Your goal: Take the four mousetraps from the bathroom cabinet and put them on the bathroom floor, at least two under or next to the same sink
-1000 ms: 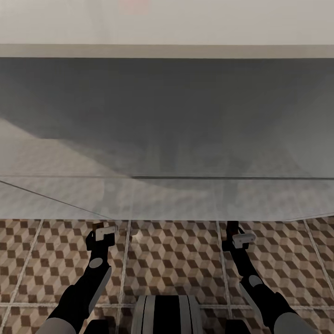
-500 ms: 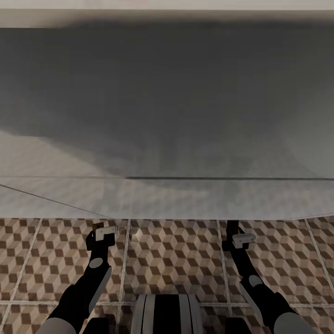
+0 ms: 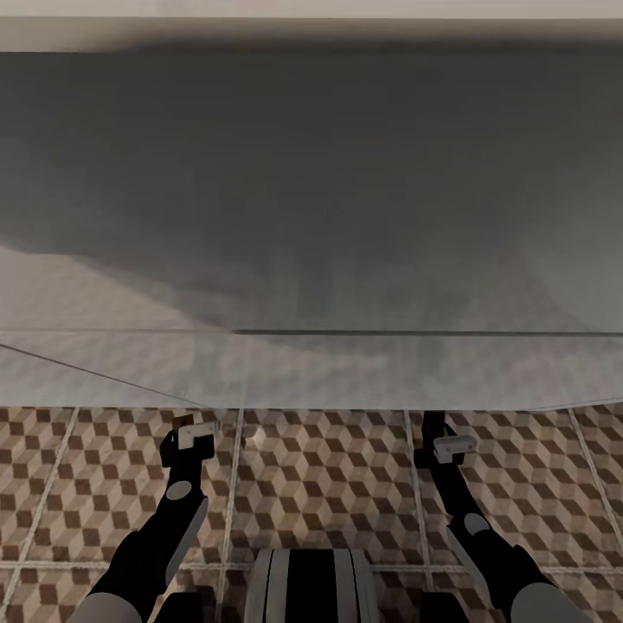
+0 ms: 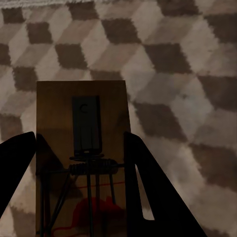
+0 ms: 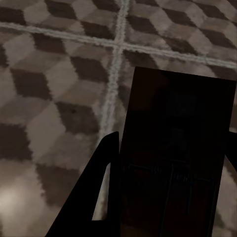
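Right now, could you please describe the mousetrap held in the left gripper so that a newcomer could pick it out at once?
Start from the cube-patterned bathroom floor in the left wrist view. Between the two black fingers of the left gripper sits a flat brown wooden mousetrap. Unlike the darker, shadowed mousetrap in the right gripper, it shows a dark plate, wire spring and a red patch.

A brown mousetrap (image 4: pixel 81 163) with a dark plate and wire sits clamped between the left gripper's (image 4: pixel 81 197) fingers (image 4: pixel 153 197) above the cube-patterned floor (image 4: pixel 173 74).
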You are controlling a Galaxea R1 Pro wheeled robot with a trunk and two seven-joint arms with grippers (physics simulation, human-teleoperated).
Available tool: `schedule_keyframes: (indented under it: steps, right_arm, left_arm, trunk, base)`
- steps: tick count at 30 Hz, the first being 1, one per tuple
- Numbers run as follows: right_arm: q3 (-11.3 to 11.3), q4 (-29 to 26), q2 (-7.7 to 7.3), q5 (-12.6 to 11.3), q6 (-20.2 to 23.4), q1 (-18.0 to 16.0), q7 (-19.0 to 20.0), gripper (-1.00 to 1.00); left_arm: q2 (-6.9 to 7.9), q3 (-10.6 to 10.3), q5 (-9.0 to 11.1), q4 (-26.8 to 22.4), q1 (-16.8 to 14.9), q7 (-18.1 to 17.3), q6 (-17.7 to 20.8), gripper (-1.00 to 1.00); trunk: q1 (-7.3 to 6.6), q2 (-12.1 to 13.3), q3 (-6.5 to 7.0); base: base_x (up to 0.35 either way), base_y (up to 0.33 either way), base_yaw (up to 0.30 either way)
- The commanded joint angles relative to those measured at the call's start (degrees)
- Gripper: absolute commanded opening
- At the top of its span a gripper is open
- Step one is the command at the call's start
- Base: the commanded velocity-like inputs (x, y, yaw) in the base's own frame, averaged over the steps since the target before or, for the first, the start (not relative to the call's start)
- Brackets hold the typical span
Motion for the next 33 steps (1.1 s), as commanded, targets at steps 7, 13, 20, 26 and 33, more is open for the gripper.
schedule_keyframes:
  steps: [7, 13, 20, 26, 33]
  right_arm:
    - [0.5, 0.3, 1.32, -0.5, -0.5, -0.9, -0.6, -1.00]
    - [0.5, 0.3, 1.70, -0.4, -0.5, -0.9, -0.6, -1.00]
    - [0.5, 0.3, 1.76, -0.4, -0.5, -0.9, -0.6, -1.00]
    - [0.5, 0.3, 1.77, -0.4, -0.5, -0.9, -0.6, -1.00]
    - [0.5, 0.3, 1.72, -0.3, -0.4, -0.9, -0.5, -1.00]
  left_arm:
    - [-1.55, -0.3, 0.2, 0.4, 0.2, 0.7, -1.5, -1.00]
    - [-3.50, -0.2, 0.2, 0.3, 0.2, 0.5, -1.2, -1.00]
    - [-4.16, -0.2, 0.2, 0.3, 0.2, 0.6, -1.2, -1.00]
    - [-4.17, -0.2, 0.2, 0.2, 0.2, 0.6, -1.2, -1.00]
    - [-4.11, -0.4, 0.0, 0.1, 0.2, 0.6, -0.8, -1.00]
  trunk:
    - [-0.01, 0.0, -0.03]
    - [-0.01, 0.0, -0.03]
    - [-0.01, 0.0, -0.03]
    - [-0.01, 0.0, -0.03]
    - [-0.01, 0.0, -0.03]
  base:
    - [0.000, 0.000, 0.000]
    - [0.000, 0.000, 0.000]
    - [0.000, 0.000, 0.000]
    - [0.000, 0.000, 0.000]
    - [0.000, 0.000, 0.000]
